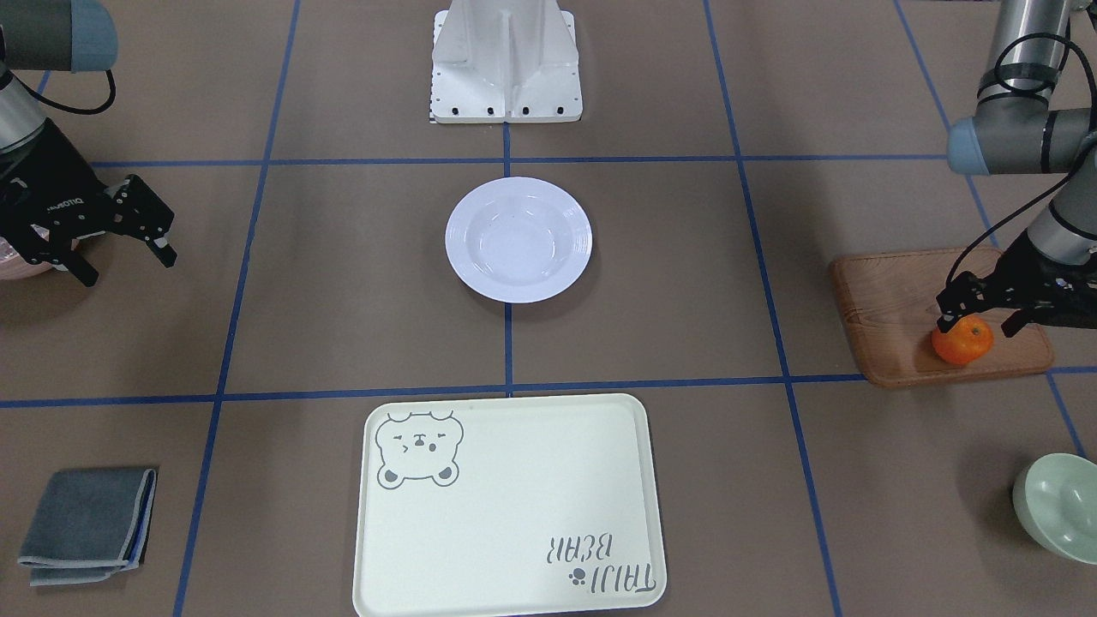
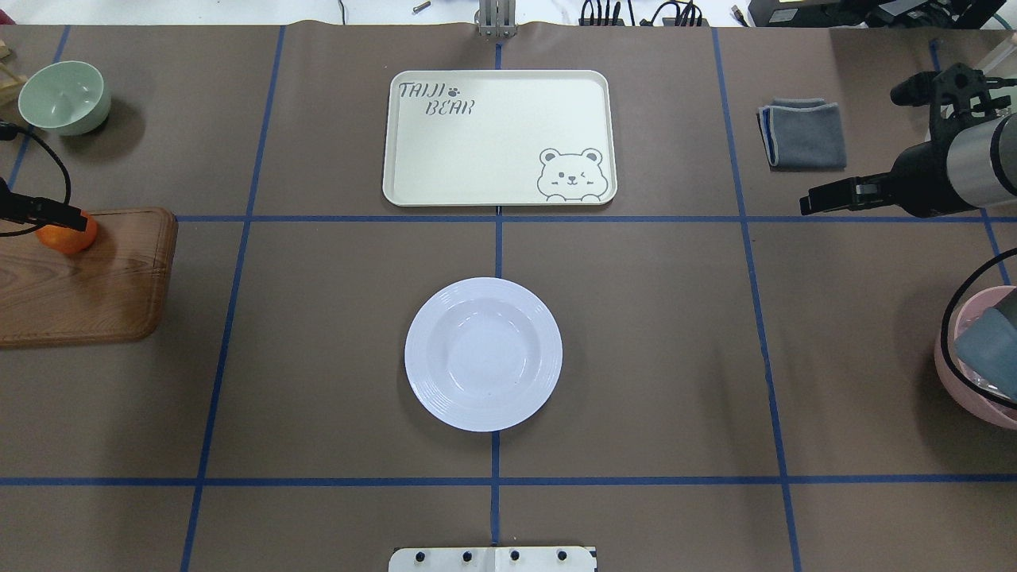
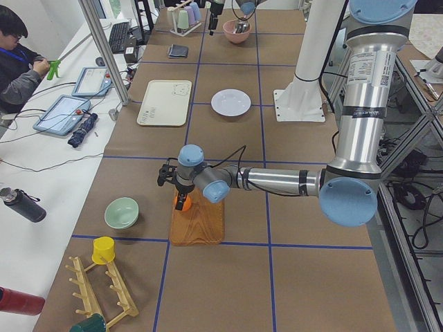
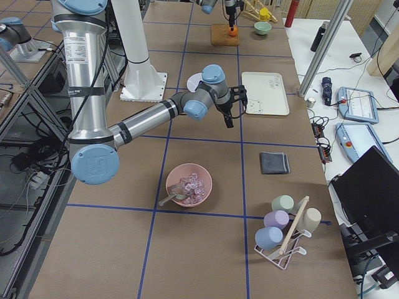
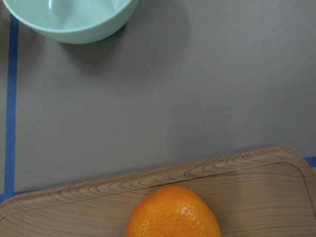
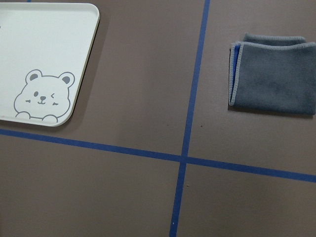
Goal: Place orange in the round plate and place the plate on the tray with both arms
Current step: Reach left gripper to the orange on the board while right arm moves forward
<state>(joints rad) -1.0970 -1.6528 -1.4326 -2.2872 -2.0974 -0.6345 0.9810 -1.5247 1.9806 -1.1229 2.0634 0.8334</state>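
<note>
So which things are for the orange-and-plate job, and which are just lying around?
For the job: orange, round plate, tray, left pincer, right pincer.
Just lying about: wooden board under the orange, green bowl, pink bowl, grey cloth.

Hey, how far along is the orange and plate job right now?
Nothing is finished. The left gripper is open just above the orange on the wooden board; not gripping it yet. The right gripper is open, empty. Remaining: orange into the empty round plate, then plate onto the tray.
</note>
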